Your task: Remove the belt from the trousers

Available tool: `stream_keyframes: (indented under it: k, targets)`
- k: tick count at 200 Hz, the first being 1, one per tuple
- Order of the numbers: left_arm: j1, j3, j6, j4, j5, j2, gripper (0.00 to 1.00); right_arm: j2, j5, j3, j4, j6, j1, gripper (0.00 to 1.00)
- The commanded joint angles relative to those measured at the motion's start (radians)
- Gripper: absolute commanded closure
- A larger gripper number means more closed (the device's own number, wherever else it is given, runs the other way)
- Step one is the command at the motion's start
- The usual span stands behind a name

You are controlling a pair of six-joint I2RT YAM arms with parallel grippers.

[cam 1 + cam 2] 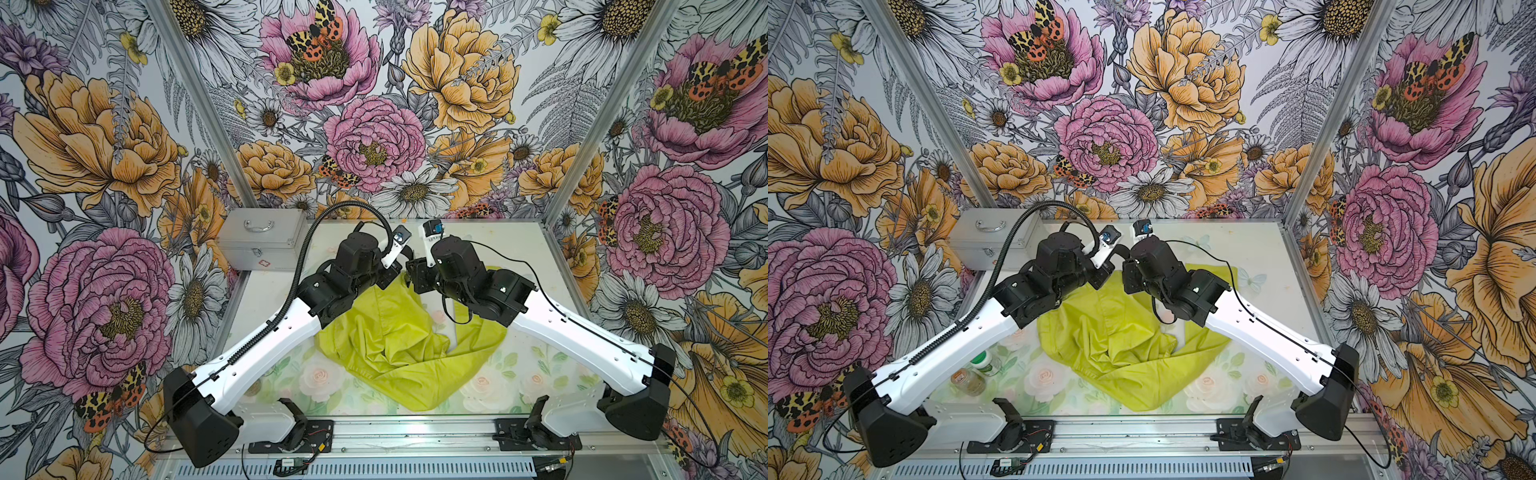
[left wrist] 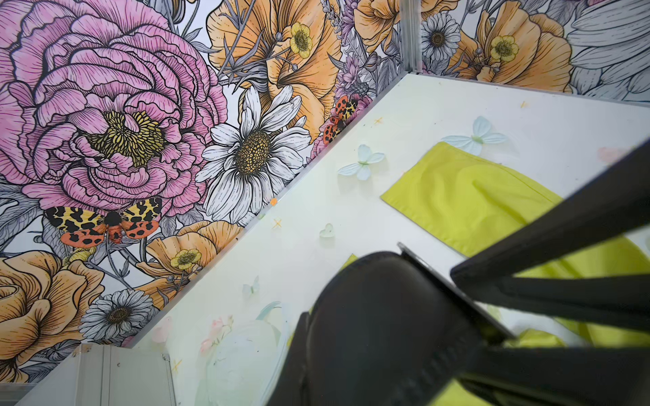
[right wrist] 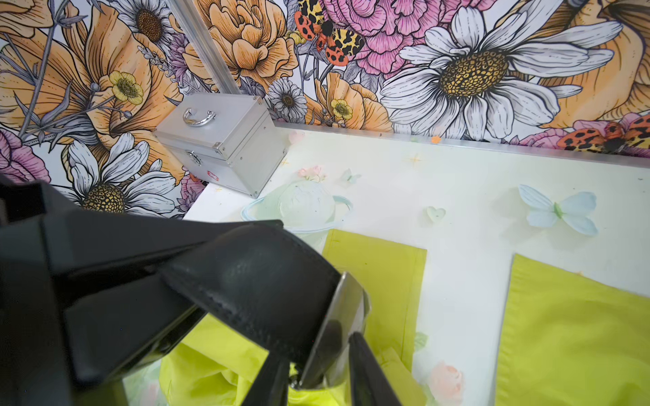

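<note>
From my station, the left gripper (image 2: 467, 277) reads as fully closed, its black fingers (image 2: 548, 232) clamped on the black strap of the belt (image 2: 380, 327). The right gripper (image 3: 169, 281) stands partly closed, its jaws still apart around the silver buckle, whose metal frame (image 3: 337, 334) I see at the strap's end in the right wrist view. The belt arches as a short black loop between the two grippers, raised above the trousers (image 1: 399, 340). In both top views the two wrists meet nose to nose near the far middle of the table (image 1: 557, 332), and the belt shows only as a small dark curve (image 1: 1121, 250) between them. The trousers lie crumpled under and in front of the arms, with two flat hemmed leg ends (image 3: 376, 267) spread toward the far wall. A silver case (image 1: 262, 239) stands in the far left corner, well apart from the garment. Two jars (image 1: 980, 372) sit beside the left arm in a top view.
</note>
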Motion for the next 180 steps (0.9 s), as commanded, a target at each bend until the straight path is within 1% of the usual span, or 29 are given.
stream_keyframes:
  k: [1, 33, 57, 66, 88, 102, 130, 146, 180]
  targets:
    - [-0.01, 0.039, -0.031, 0.016, -0.005, -0.005, 1.0, -0.005, 0.006, 0.035, -0.008, -0.003, 0.001, 0.66]
    - [-0.011, 0.039, -0.028, 0.013, -0.007, -0.004, 1.0, -0.001, 0.004, 0.04, -0.008, -0.004, 0.001, 0.68]
    - [-0.012, 0.039, -0.027, 0.011, -0.007, -0.003, 1.0, 0.005, 0.003, 0.04, -0.008, -0.003, 0.001, 0.72]
    - [-0.014, 0.039, -0.028, 0.01, -0.007, -0.003, 1.0, 0.005, 0.003, 0.039, -0.008, -0.003, 0.001, 0.77]
    - [-0.014, 0.042, -0.026, 0.006, -0.009, -0.006, 1.0, 0.005, 0.004, 0.028, -0.008, -0.002, 0.001, 0.93]
    - [-0.017, 0.045, -0.026, 0.003, -0.009, -0.009, 1.0, 0.005, 0.01, 0.017, -0.008, 0.0, 0.001, 1.0]
    - [-0.032, 0.056, -0.03, -0.002, -0.005, -0.024, 1.0, 0.009, 0.015, -0.002, -0.008, 0.001, 0.0, 1.0]
    - [-0.043, 0.064, -0.047, -0.003, 0.016, -0.037, 1.0, 0.016, 0.011, -0.006, -0.007, 0.0, -0.003, 1.0]
    - [-0.051, 0.088, -0.081, -0.006, 0.048, -0.057, 1.0, 0.03, -0.002, -0.018, -0.006, -0.002, -0.009, 0.9]
